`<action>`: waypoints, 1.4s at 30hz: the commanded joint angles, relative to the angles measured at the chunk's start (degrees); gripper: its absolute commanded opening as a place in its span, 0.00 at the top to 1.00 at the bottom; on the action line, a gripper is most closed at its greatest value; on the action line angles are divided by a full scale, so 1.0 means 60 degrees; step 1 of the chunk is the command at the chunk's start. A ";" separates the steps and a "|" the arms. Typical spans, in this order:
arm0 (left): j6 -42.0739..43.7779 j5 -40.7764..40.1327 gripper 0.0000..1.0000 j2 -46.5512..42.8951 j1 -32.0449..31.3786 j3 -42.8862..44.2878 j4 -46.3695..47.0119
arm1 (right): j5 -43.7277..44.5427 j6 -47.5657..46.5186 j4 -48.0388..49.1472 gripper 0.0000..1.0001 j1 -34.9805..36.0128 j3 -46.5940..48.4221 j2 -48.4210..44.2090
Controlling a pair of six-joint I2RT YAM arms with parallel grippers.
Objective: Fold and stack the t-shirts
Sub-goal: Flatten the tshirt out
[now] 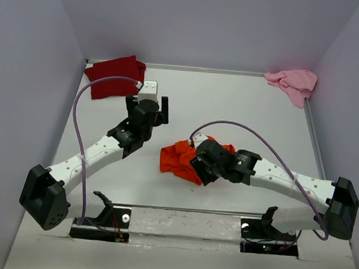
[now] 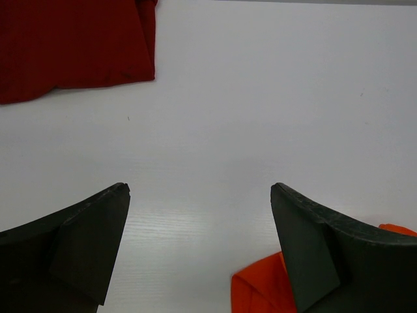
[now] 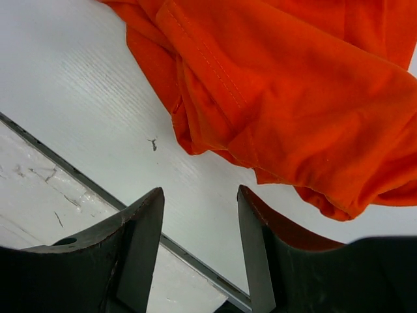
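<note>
The bright orange t-shirt (image 1: 180, 160) lies crumpled on the white table near the middle. My right gripper (image 1: 196, 169) hovers over its near edge. In the right wrist view the gripper (image 3: 200, 192) is open and empty, just short of the orange cloth (image 3: 293, 98). The dark red t-shirt (image 1: 112, 75) lies flat at the far left corner. The pale pink t-shirt (image 1: 292, 83) is bunched at the far right corner. My left gripper (image 1: 148, 104) sits between the red and orange shirts. In the left wrist view it (image 2: 200, 189) is wide open and empty over bare table, with red cloth (image 2: 71, 45) ahead and orange cloth (image 2: 264, 290) below.
Grey walls close in the table on the left, right and back. A metal strip (image 3: 98, 189) runs along the table's near edge, close under my right gripper. The arm mounts (image 1: 103, 219) stand at the near edge. A purple cable (image 1: 77, 119) loops off the left arm.
</note>
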 commanded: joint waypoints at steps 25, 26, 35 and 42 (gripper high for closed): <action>-0.0163 0.0054 0.01 -0.0168 0.0031 0.0384 0.0228 | 0.3472 0.0942 -0.0481 0.49 0.0111 0.0814 0.2146; -0.0163 0.0054 0.01 -0.0168 0.0031 0.0384 0.0242 | 0.3474 0.0973 -0.0511 0.51 0.0111 0.0815 0.2161; -0.0178 0.0069 0.01 -0.0153 0.0031 0.0369 0.0243 | 0.4016 0.1208 -0.0716 0.77 0.0111 0.0800 0.2410; -0.0148 0.0054 0.01 -0.0153 0.0031 0.0369 0.0257 | 0.4265 0.1412 -0.0906 1.00 0.0111 0.0888 0.2469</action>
